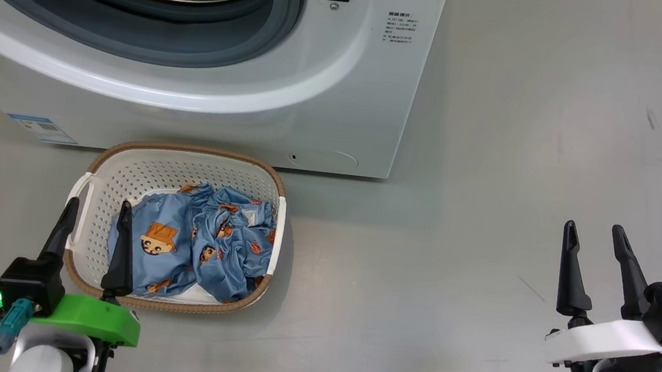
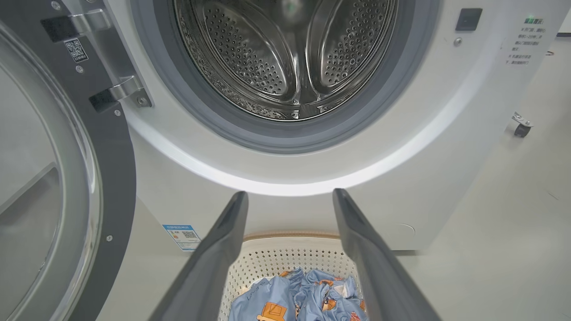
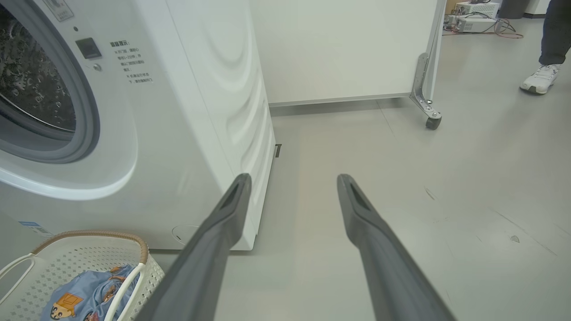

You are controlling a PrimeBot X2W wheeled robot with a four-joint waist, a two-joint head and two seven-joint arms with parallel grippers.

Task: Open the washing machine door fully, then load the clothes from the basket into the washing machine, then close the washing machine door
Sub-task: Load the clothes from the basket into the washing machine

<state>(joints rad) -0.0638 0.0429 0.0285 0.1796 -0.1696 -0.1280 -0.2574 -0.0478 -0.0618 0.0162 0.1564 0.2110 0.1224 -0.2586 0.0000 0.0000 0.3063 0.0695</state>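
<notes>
Loosely crumpled in the cream perforated basket (image 1: 143,180), the light blue clothes (image 1: 210,241) show orange cartoon faces; the left end effector (image 1: 99,205) and right end effector (image 1: 594,228) both gape wide, empty.

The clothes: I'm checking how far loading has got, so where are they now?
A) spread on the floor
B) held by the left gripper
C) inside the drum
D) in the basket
D: the clothes lie bunched in the basket in front of the washing machine, and the left gripper hangs open over them, gripping nothing.
</notes>
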